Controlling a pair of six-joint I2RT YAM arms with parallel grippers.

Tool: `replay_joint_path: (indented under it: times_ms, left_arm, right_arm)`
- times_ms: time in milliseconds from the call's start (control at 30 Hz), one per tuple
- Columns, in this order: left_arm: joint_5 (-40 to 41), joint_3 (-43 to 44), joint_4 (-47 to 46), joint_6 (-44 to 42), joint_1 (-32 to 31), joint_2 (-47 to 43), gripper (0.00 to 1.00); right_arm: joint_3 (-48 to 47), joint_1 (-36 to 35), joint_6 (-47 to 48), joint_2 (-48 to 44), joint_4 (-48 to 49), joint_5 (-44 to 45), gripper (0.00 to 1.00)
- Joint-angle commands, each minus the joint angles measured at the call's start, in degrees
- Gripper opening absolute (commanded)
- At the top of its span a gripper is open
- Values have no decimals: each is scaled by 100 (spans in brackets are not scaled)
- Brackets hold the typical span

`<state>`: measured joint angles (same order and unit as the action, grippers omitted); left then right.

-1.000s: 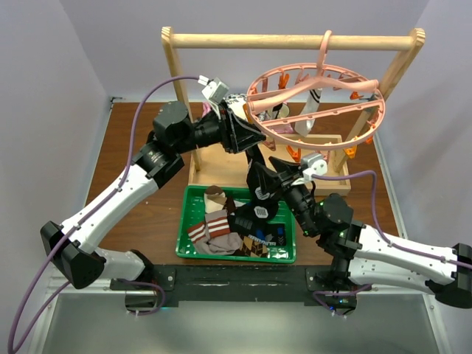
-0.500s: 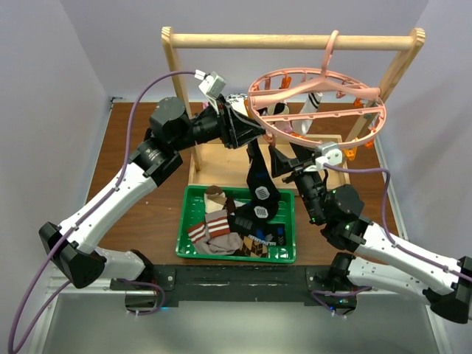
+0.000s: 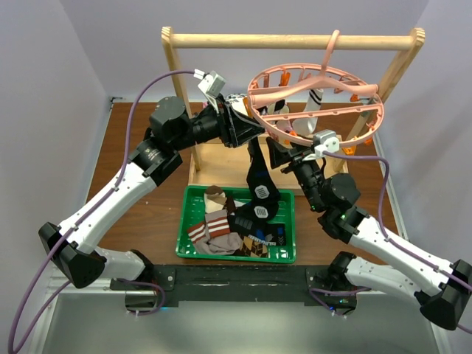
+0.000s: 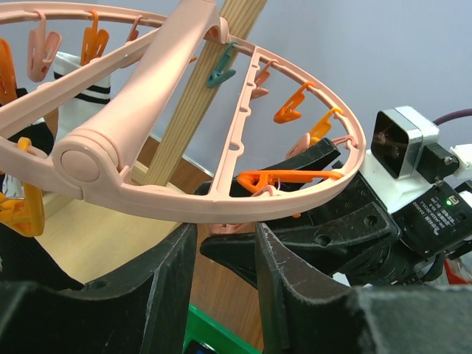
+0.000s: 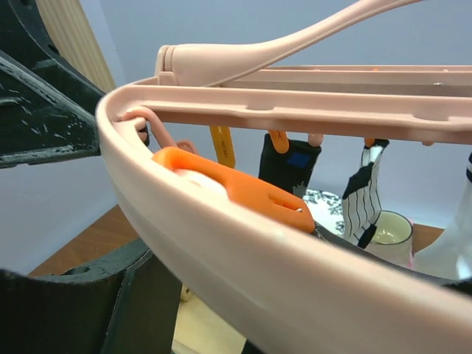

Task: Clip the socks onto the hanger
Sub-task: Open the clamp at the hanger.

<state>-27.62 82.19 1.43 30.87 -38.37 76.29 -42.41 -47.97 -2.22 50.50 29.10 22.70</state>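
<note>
**Fig.** The hanger hangs from the rack bar over the table's far right. The right gripper brackets an orange clip on the near rim. The left gripper sits just beneath that rim, above a dangling black sock. Neither grip can be told.

Bright, even light, soft shadows; the hanger blurs near the lens.

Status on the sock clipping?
Left pincer at hanger rim, grip unclear. Right pincer open astride orange clip. Black sock hangs under rim, over bin. No blocker seen.
</note>
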Motion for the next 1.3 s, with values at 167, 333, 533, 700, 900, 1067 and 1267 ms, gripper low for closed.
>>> replay_joint_path:
  times_ms: [167, 333, 533, 700, 900, 1067, 1267]
  left_arm:
    - [107, 122, -152, -37, 31, -88, 42]
    - [151, 113, -152, -46, 31, -123, 42]
    - [239, 52, 94, -108, 23, -202, 67]
    - [257, -159, 41, 41, 31, -255, 86]
    - [64, -318, -423, 384, 23, -150, 89]
    - [-7, -117, -547, 446, -21, 87, 87]
    - [54, 86, -565, 411, -153, 228, 86]
  right_arm:
    - [-276, 77, -367, 65, 544, -600, 49]
    - [-346, 77, -446, 92, 474, -714, 37]
    - [-320, 77, -578, 83, 377, -688, 21]
    - [-364, 77, -674, 179, 377, -732, 11]
    - [-452, 77, -815, 355, 377, -863, 8]
    - [-487, 77, -921, 452, 386, -943, 8]
    - [-522, 77, -1008, 504, 377, -943, 8]
